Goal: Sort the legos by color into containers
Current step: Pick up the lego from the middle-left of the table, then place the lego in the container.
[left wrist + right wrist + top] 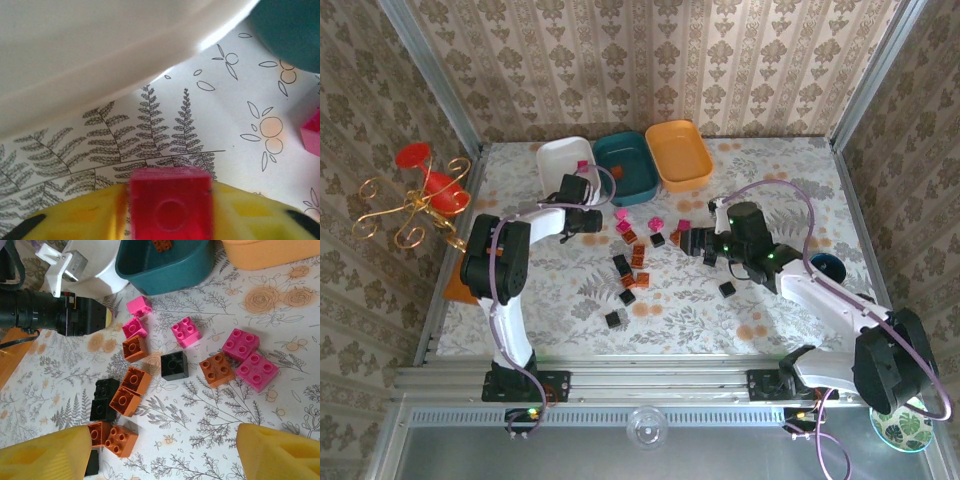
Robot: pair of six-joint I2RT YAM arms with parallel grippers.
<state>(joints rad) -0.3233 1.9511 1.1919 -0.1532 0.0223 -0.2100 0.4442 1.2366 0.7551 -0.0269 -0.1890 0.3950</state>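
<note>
Surface: a cloth [770, 180] printed with ferns and orange blossoms covers the table. Patterned wallpaper [650, 60] closes it in on three sides, with metal posts [428, 70] at the far corners. Off the cloth at 9 o'clock stands a gilt candelabra [415, 200] with red cups. An orange mat [455, 285] lies at the 8 o'clock edge and a blue cup [828, 265] at 3 o'clock.

At 12 o'clock three trays sit in a row: white tray [555, 155], teal tray [635, 185], orange tray [678, 153]. Loose legos [630, 255] in pink, orange and black scatter about the centre.

Top view: the left gripper [592, 222] is just at 6 o'clock of the white tray; the right gripper [695, 243] is at the 3 o'clock side of the scatter. We note one pink piece [582, 165] in the white tray and one orange piece [617, 170] in the teal tray.

Left wrist view adds what the top cannot resolve: the yellow fingers [75, 217] are closing on both sides of a pink brick [170, 200], but the left gripper does not have it clamped yet. The white tray's rim lies at 12 o'clock and the teal tray at 2 o'clock. Whether the brick is off the cloth, we cannot tell.

Right wrist view: the fingers [45, 455] stand wide apart over bare cloth with nothing between them. The scatter lies at 12 o'clock of them, studs plainly readable. The left gripper enters at 10 o'clock, beside the white tray.
</note>
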